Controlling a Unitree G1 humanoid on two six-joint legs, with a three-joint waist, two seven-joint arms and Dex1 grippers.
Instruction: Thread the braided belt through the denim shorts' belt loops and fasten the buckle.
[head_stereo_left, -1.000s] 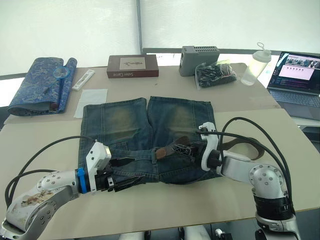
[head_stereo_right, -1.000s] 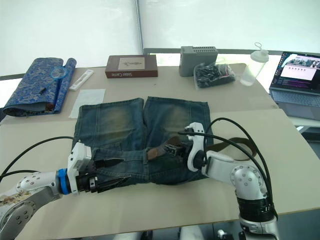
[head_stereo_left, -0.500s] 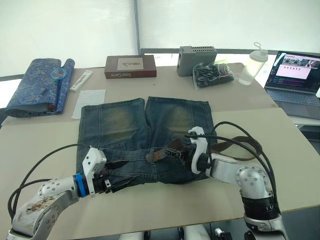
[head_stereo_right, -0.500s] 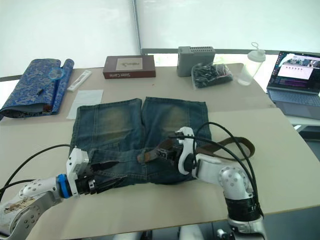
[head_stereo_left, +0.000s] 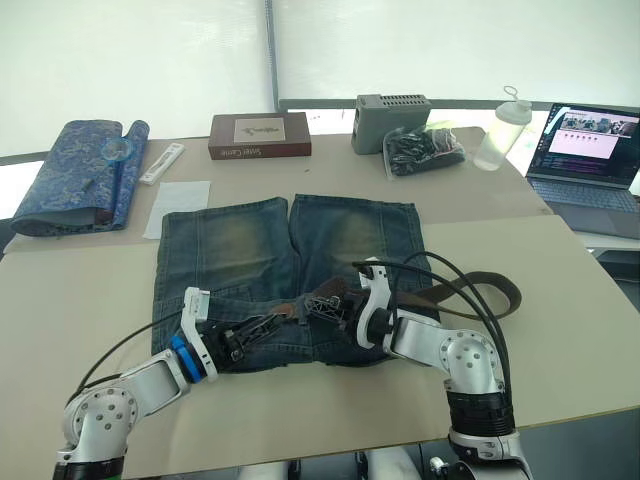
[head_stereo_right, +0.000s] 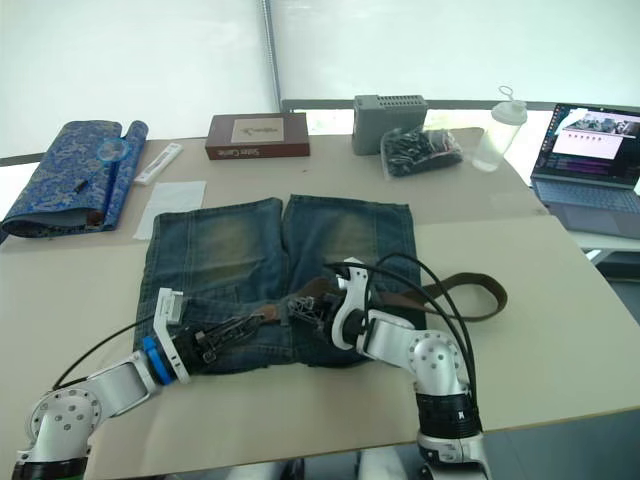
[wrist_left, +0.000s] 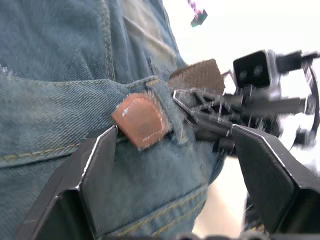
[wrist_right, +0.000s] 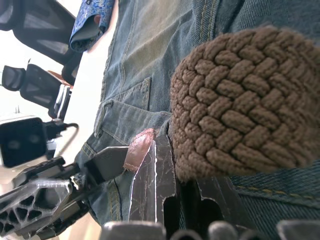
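Braided belt (head_stereo_left: 470, 283), limp and best gripped at its stiffer leather tip (wrist_left: 142, 120), lies across denim shorts (head_stereo_left: 240, 250) on table (head_stereo_left: 80, 300), right gripper (head_stereo_left: 322, 304) clamped on it, left gripper (wrist_left: 170, 145) jaws apart.

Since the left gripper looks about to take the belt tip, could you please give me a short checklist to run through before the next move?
1. Belt tip through a belt loop and poking out: ok.
2. Left gripper open, one finger on each side of the tip: ok.
3. Left fingers closed on the tip: not ok, they stand apart.
4. Right gripper holding the belt behind the loop: ok, shut on it.
5. Shorts lying flat on the table: ok.
6. Buckle end free to follow: cannot tell; the belt's slack loops on the table past the shorts, but I cannot make out the buckle.
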